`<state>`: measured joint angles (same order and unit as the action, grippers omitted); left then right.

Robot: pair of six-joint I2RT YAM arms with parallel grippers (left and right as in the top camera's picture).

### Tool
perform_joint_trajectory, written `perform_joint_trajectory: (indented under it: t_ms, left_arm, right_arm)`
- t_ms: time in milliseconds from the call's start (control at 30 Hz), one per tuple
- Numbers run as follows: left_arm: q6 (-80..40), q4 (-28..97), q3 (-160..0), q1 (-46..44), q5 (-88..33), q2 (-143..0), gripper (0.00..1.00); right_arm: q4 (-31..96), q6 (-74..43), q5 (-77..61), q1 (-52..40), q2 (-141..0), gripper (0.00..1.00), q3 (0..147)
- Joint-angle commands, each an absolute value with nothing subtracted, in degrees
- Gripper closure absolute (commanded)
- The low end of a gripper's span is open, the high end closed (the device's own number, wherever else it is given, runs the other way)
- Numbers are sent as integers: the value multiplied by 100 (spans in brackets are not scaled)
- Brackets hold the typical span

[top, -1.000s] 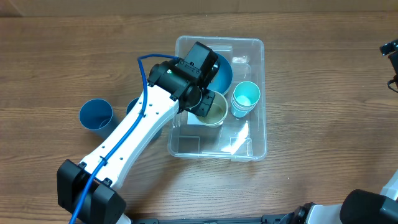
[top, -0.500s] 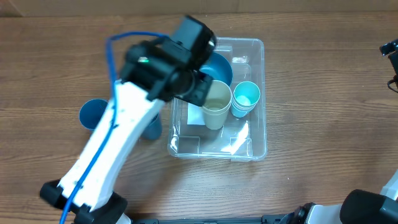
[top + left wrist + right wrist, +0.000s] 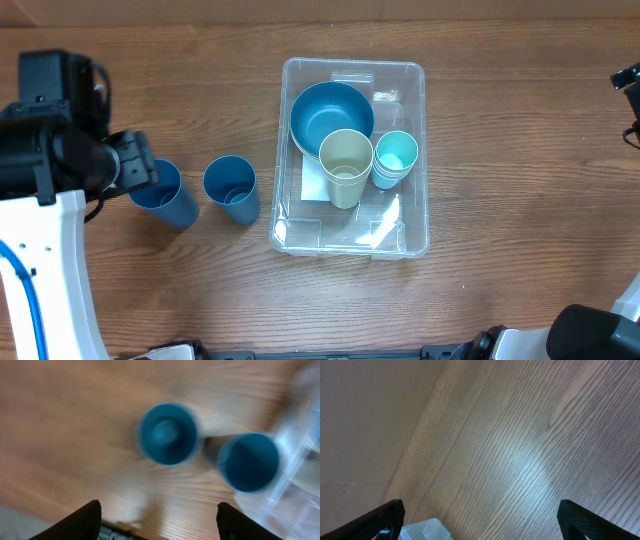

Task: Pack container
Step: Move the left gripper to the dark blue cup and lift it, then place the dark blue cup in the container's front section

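So, left claw [image 3: 159, 506]: its jaws stood wide apart with nothing between them. It hung at the far left of the surface [image 3: 500, 300], and my wrist view of it was blurred.
Left blue cup [image 3: 165, 195]: it stood on the surface just beside that claw, well apart from the container.
Second blue cup [image 3: 231, 188]: it stood mouth up, outside the container and near its left wall.
Step in hand: I judged this to be the reach for the next cup, since two cups were not yet packed.
Next move: I reckoned the claw had to drop over one cup's rim, close on its wall, lift it and carry it rightward over the container.
Container [image 3: 350, 66]: a clear rectangular bin with rounded corners sat at mid-surface, with a white label [image 3: 311, 183] showing through its bottom.
Contents: a blue bowl [image 3: 332, 115] lay at the far end. A cream cup [image 3: 346, 165] and a pale teal cup [image 3: 395, 158] stood side by side in front of it, and the near end looked free.
Right claw [image 3: 480, 510]: its jaws were spread and empty over bare wood, off to the right and away from the work.
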<state>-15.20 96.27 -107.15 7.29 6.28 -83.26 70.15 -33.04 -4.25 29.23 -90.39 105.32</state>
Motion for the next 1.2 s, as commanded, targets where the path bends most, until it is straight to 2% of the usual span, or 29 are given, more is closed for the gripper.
perform_joint_trajectory:
  t_ms: [0,133,267,333,400,433,467,633,767,867,1000,1167]
  left_arm:
    - [-1739,8971,-9601,1540,495,-8313,27]
    - [-1546,7839,-8318,1898,-228,-8326,28]
    - [-1581,7030,-7290,1922,-237,-8466,28]
    - [-1566,6744,-7074,1922,-235,-8586,34]
    - [-1741,6593,-6956,1931,-156,-8759,63]
    - [-1962,6591,-6956,1957,-21,-8827,89]
    - [-2161,6584,-6958,1981,108,-8840,96]
    - [-2593,6792,-7483,2344,480,-8748,96]
    - [-2416,7745,-9299,2473,764,-8523,96]
    - [-2005,8401,-10892,2211,172,-8427,96]
    - [-1385,9048,-12470,1146,-685,-8407,96]
    - [-1243,9559,-12663,-746,-683,-8451,96]
  right_arm:
    - [7002,-3326,-414,2932,-8967,0,10534]
    - [7002,-3326,-414,2932,-8967,0,10534]
    - [7002,-3326,-414,2932,-8967,0,10534]
    - [7000,-3326,-414,2932,-8967,0,10534]
    - [7002,-3326,-414,2932,-8967,0,10534]
    - [7000,-3326,-414,2932,-8967,0,10534]
    - [7000,-3326,-414,2932,-8967,0,10534]
    - [7000,-3326,-414,2932,-8967,0,10534]
    - [7000,-3326,-414,2932,-8967,0,10534]
    - [7000,-3326,-414,2932,-8967,0,10534]
    - [7002,-3326,-414,2932,-8967,0,10534]
    - [7002,-3326,-414,2932,-8967,0,10534]
